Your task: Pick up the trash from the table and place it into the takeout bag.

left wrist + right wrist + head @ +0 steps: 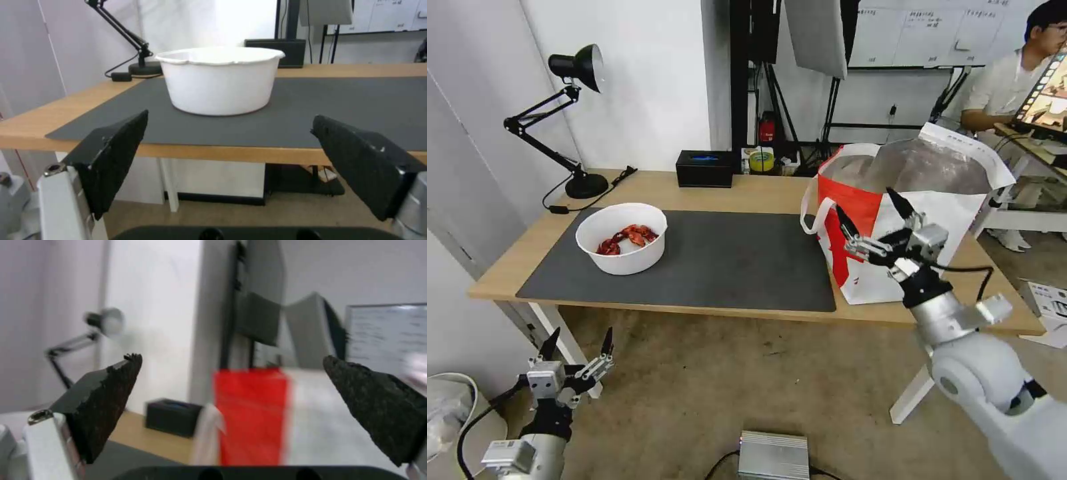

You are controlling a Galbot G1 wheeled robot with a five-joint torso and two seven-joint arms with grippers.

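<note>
Right end effector (872, 211) (blurred takeout bag (267, 416))

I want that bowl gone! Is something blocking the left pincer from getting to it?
Nothing visible blocks it. The open left pincer hangs slightly above table height, in front of the white bowl. Between them is the table's front edge and bare grey mat.

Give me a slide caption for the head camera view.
Open right gripper raised beside takeout bag; open left gripper before table, bowl of red shells remaining.
</note>
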